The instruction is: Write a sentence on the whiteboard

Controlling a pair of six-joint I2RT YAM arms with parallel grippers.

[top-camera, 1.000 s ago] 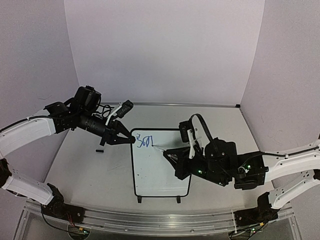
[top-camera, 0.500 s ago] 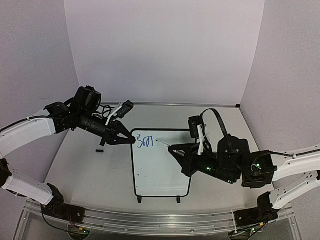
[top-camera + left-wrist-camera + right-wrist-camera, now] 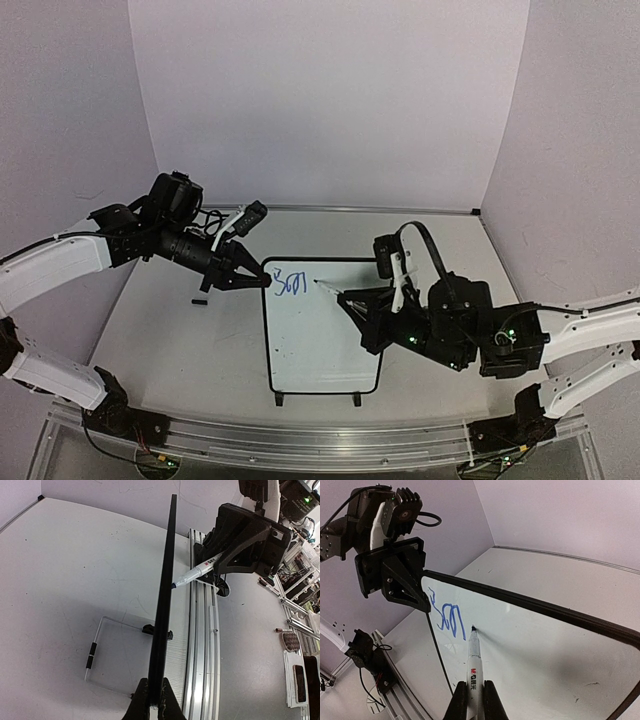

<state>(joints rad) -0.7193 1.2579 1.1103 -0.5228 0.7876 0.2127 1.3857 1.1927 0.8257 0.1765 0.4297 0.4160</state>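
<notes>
The whiteboard [image 3: 322,345] stands tilted on the table, with its black frame edge-on in the left wrist view [image 3: 165,600]. Blue letters of the sentence [image 3: 291,284], roughly "Sool", sit at its top left and also show in the right wrist view [image 3: 448,620]. My left gripper [image 3: 262,279] is shut on the board's top left corner, with its jaws either side of the frame [image 3: 154,702]. My right gripper [image 3: 352,301] is shut on a white marker [image 3: 474,672]. The marker's tip [image 3: 318,283] rests at the board surface just right of the letters.
A small black piece [image 3: 200,299] lies on the table left of the board; in the left wrist view another sits on a thin wire bracket [image 3: 91,655]. An aluminium rail [image 3: 300,440] runs along the near edge. Purple walls close in the back and sides.
My right arm has shifted right and the marker tip has moved a little up and right, away from the last letter. The left gripper and the board have not moved.
</notes>
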